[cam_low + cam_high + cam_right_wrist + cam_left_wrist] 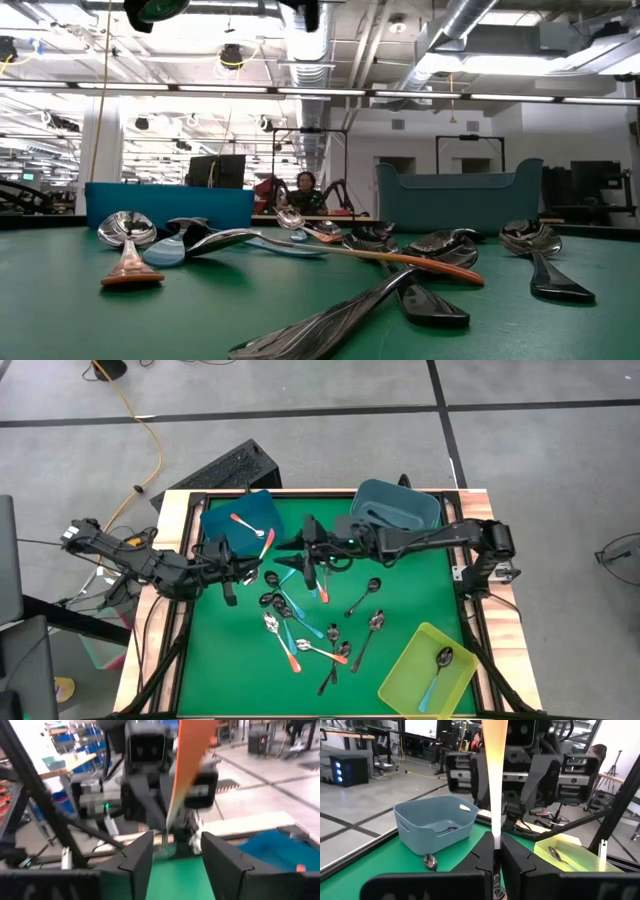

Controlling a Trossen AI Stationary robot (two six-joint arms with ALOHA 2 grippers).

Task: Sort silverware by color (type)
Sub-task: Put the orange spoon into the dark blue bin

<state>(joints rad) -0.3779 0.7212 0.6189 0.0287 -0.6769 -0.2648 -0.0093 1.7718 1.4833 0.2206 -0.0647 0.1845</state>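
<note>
Sorting barely begun: few spoons binned, most silverware [310, 630] loose mid-table; left claw [252, 570] clenched on an orange-handled spoon [495, 775], right claw [300, 565] open and nearing the same handle.

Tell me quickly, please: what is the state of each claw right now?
Left claw: closed, holding an orange-handled spoon by its handle.
Right claw: open; an orange handle stands just ahead of its fingertips, not gripped.
</note>
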